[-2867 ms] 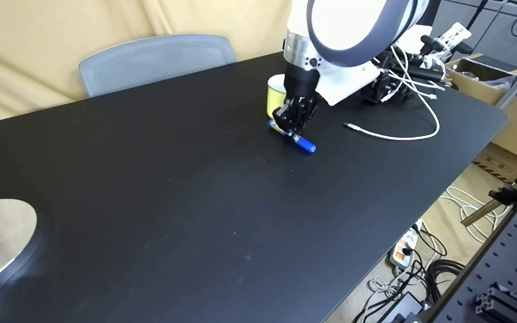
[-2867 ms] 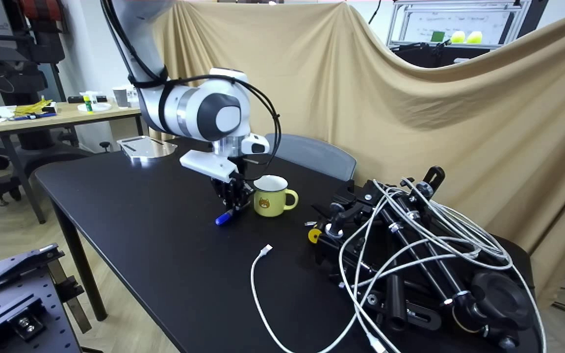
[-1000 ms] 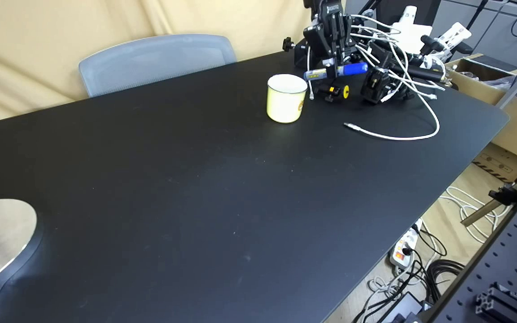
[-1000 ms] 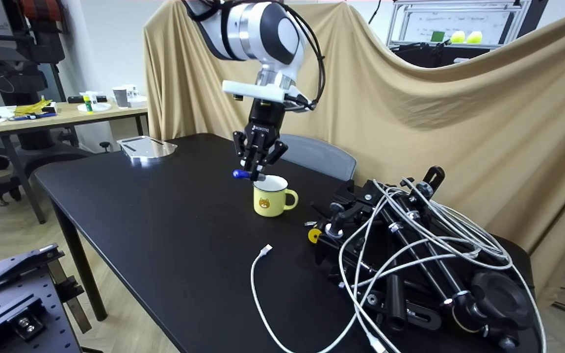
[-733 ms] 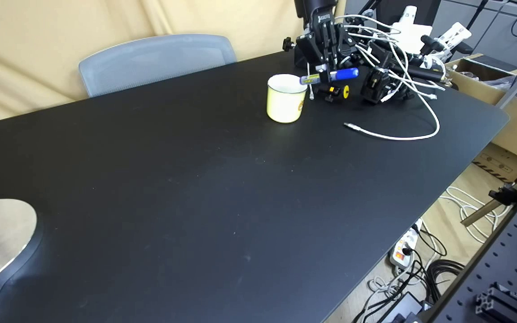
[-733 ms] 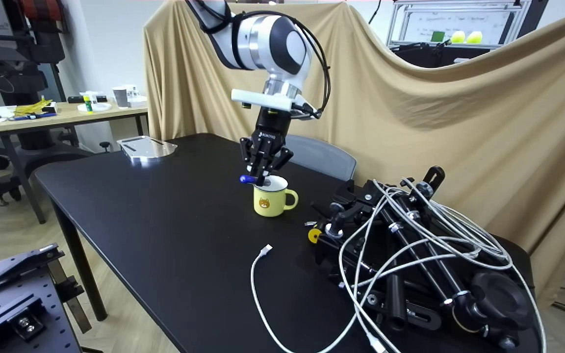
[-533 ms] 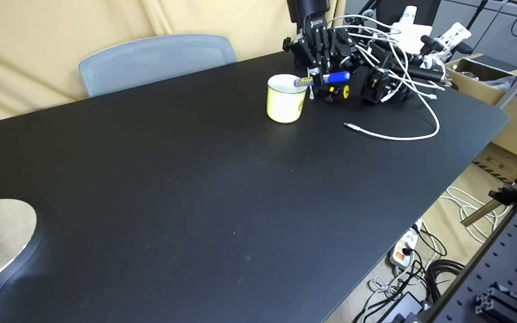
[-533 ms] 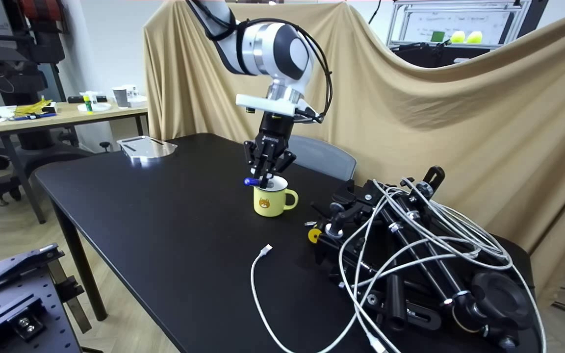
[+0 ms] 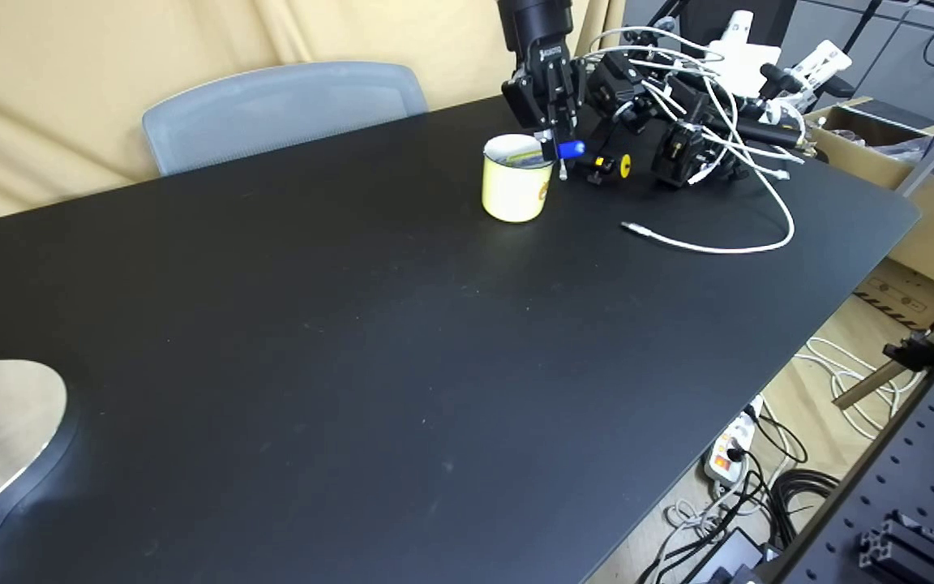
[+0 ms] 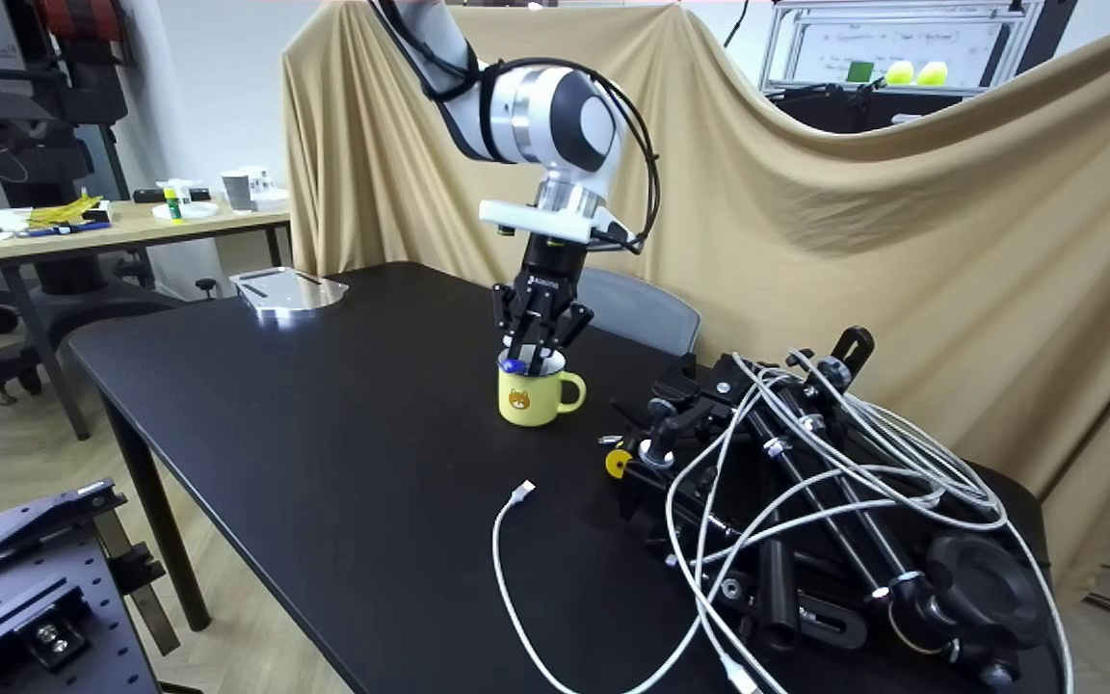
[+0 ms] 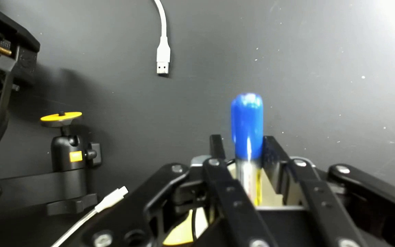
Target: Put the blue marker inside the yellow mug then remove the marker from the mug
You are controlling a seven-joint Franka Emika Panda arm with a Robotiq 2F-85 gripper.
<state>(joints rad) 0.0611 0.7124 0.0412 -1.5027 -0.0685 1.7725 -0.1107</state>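
The yellow mug stands upright on the black table, also in an exterior view with its handle on the right. The blue marker lies slanted across the mug's mouth, its pale end inside and its blue cap past the rim; the cap also shows in an exterior view. My gripper is at the mug's mouth. In the wrist view my gripper has its fingers parted around the marker. A gap shows at the left finger; the right finger is close to or touching the marker.
Black clamps and stands with white cables lie on the table near the mug. A loose white cable plug lies on the table. A metal plate is at the table's far end. A grey chair stands behind the table.
My gripper lifted the marker from the table beside the mug, moved it over the mug and lowered it into the mouth. In the last half second the fingers have parted.
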